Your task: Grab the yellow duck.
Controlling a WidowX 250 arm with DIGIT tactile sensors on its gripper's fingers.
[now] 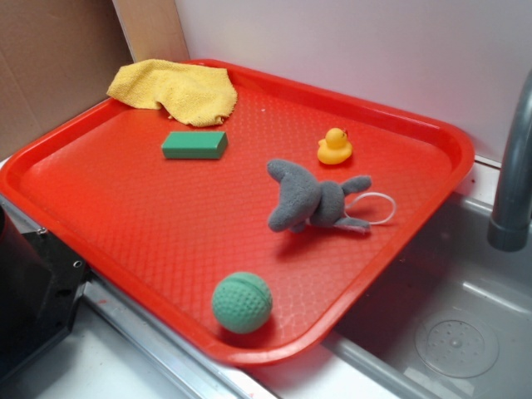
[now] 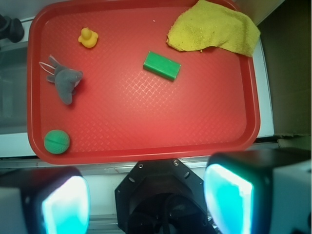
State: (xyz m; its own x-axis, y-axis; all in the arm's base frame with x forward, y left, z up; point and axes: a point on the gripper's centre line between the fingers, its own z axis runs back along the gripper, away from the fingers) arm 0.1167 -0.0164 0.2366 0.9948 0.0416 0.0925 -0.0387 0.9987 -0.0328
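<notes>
The tiny yellow duck [image 1: 334, 147] with an orange beak sits upright on the red tray [image 1: 125, 208], toward its far right side. In the wrist view the duck [image 2: 87, 37] is at the tray's upper left. My gripper [image 2: 146, 197] is open and empty, high above the robot base, well short of the tray's near rim [image 2: 146, 152]. Its two fingers [image 2: 228, 195] have glowing cyan pads wide apart. The gripper is out of the exterior view.
On the tray lie a grey plush toy [image 1: 314, 201] next to the duck, a green ball [image 1: 242, 302] at the near corner, a green block [image 1: 194, 145] and a yellow terry cloth [image 1: 174, 90] at the far left. A grey faucet [image 1: 514, 166] and sink [image 1: 449, 324] are to the right.
</notes>
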